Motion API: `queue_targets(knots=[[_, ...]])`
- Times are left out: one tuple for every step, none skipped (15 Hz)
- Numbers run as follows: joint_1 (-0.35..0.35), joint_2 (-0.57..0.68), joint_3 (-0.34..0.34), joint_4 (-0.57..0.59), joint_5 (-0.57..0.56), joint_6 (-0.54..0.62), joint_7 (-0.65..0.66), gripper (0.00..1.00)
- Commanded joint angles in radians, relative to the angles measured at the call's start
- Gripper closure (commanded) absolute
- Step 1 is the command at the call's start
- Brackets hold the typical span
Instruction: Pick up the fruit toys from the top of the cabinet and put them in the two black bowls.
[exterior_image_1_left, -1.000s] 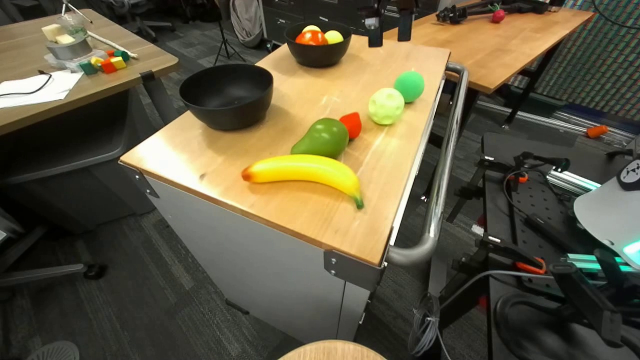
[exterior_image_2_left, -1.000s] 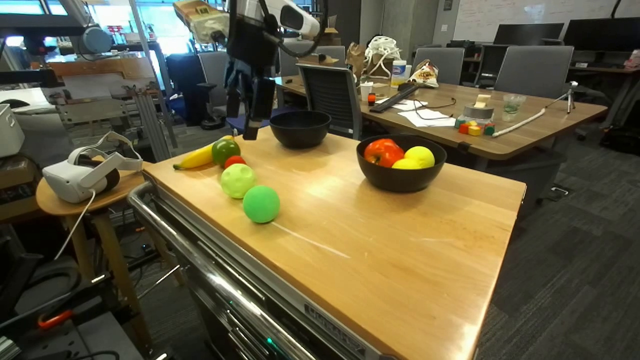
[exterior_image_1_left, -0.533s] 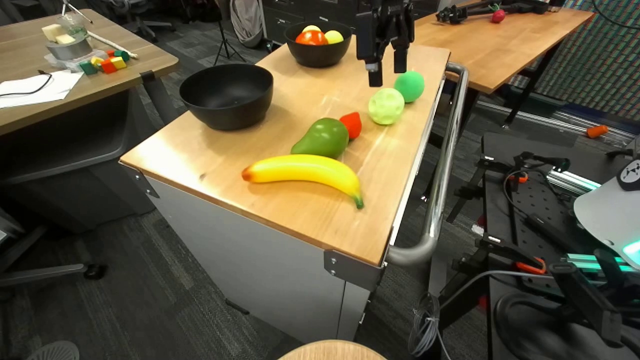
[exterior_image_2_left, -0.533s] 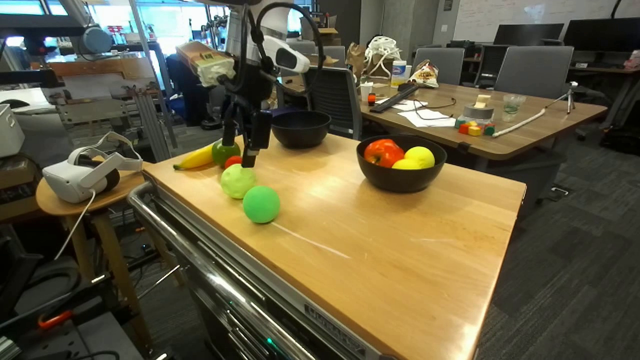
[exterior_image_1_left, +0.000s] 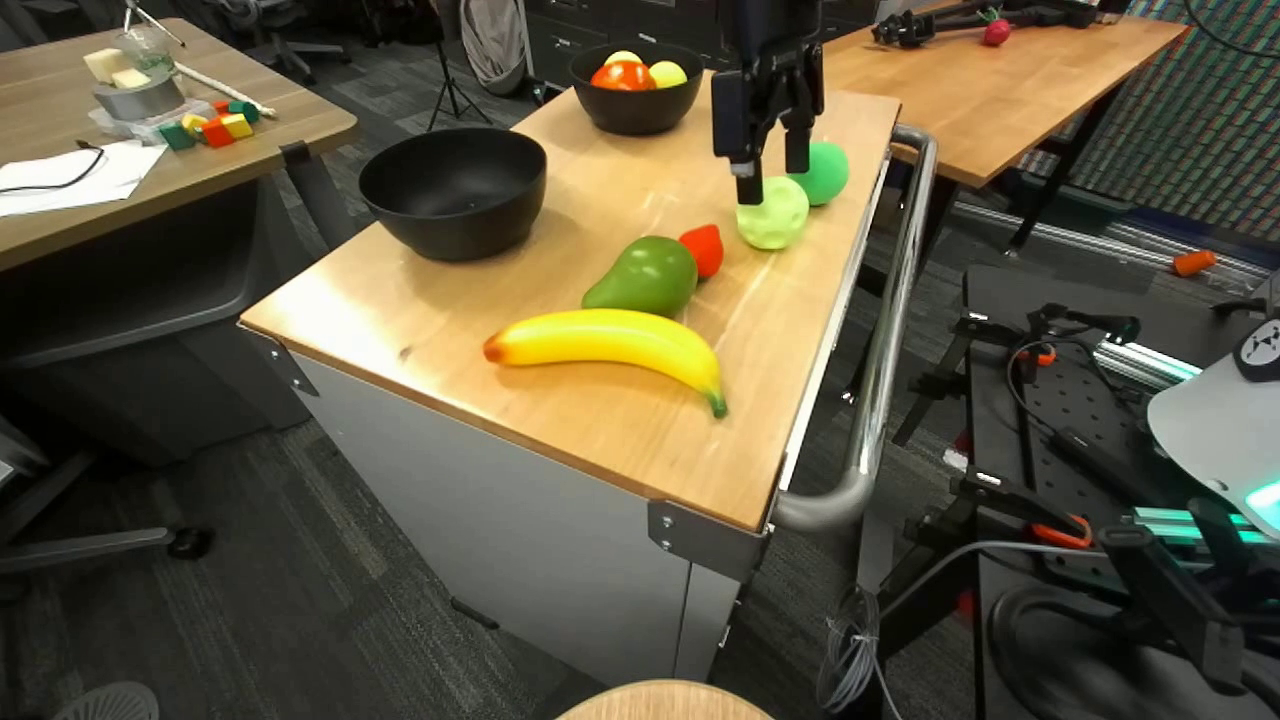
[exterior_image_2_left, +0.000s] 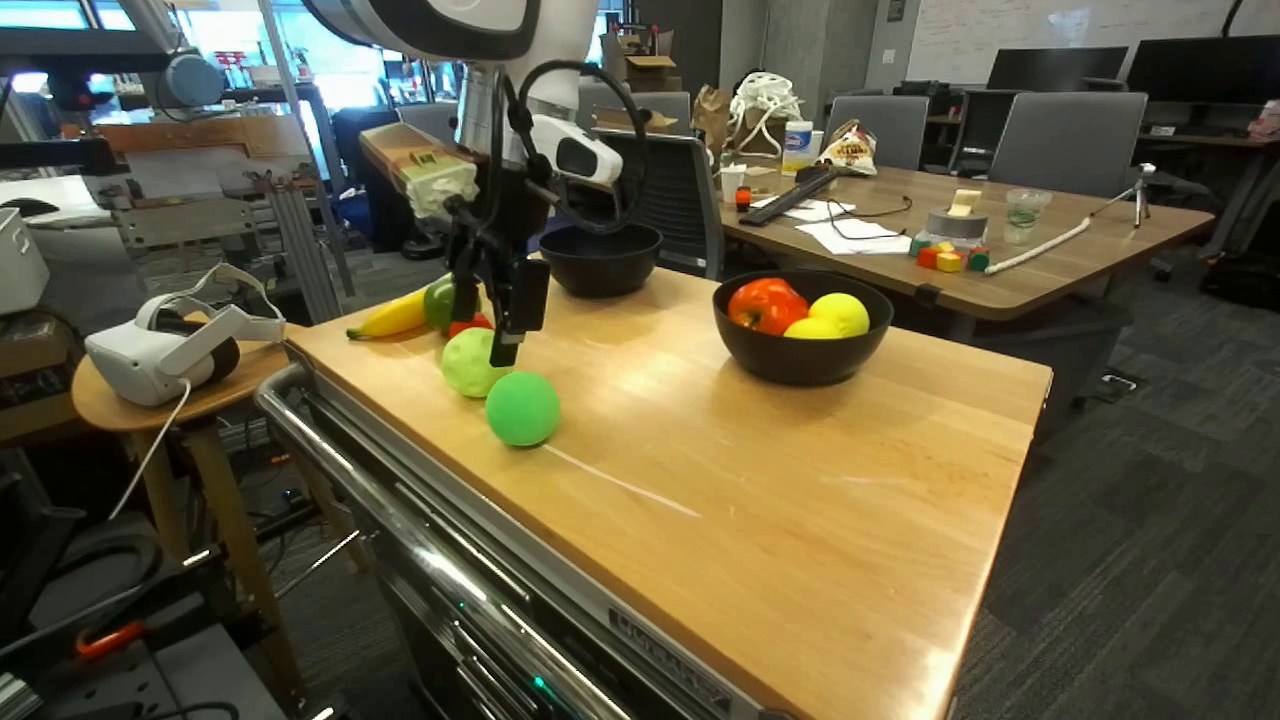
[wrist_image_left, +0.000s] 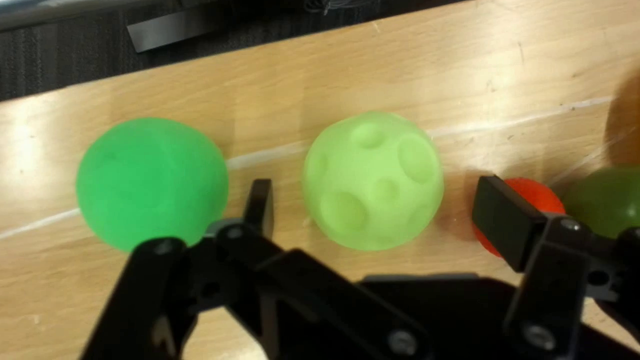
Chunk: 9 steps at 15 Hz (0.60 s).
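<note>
A second ago the gripper (exterior_image_1_left: 773, 172) hung at the top edge of an exterior view; I have since brought it down over the cabinet (exterior_image_2_left: 780, 480), and its tips now cover part of the pale yellow-green ball (exterior_image_1_left: 778, 218) in both exterior views; the jaws have stayed spread wide all the while, holding nothing; everything on the wooden top lies where it lay then.

In my wrist view the pale yellow-green ball sits between the two fingers (wrist_image_left: 259, 205), with wood showing on either side of it, so I have contact with it on neither side; one finger shows between that ball and the bright green ball (wrist_image_left: 150, 182), just beside the latter; the other reaches across the small red fruit (exterior_image_1_left: 703, 250), hiding part of it, and from here I cannot tell whether the two touch.

Just beside the small red fruit lies the green pear (exterior_image_1_left: 645, 275); next to that, on the side away from the gripper, lies the long banana (exterior_image_1_left: 605, 338); one black bowl (exterior_image_1_left: 455, 225) stands upright across the top from them; the other black bowl (exterior_image_2_left: 805, 355), also upright, is well apart from the banana and holds a rounded red fruit (exterior_image_2_left: 768, 305) and two yellow fruits (exterior_image_2_left: 840, 313).
</note>
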Motion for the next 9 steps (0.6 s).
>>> queue_targets(knots=[[-0.002,0.040,-0.006,0.011,-0.001,0.076,0.019,0.00],[-0.004,0.054,-0.009,0.016,0.001,0.088,0.024,0.00],[-0.005,0.066,-0.012,0.021,0.003,0.092,0.028,0.00],[-0.007,0.075,-0.014,0.024,0.004,0.091,0.031,0.18],[-0.010,0.085,-0.016,0.031,0.009,0.072,0.036,0.22],[-0.012,0.093,-0.018,0.040,0.009,0.043,0.044,0.30],[-0.012,0.095,-0.019,0.044,0.012,0.035,0.050,0.33],[-0.012,0.093,-0.019,0.049,0.018,0.021,0.052,0.33],[-0.012,0.091,-0.019,0.052,0.018,0.008,0.055,0.21]])
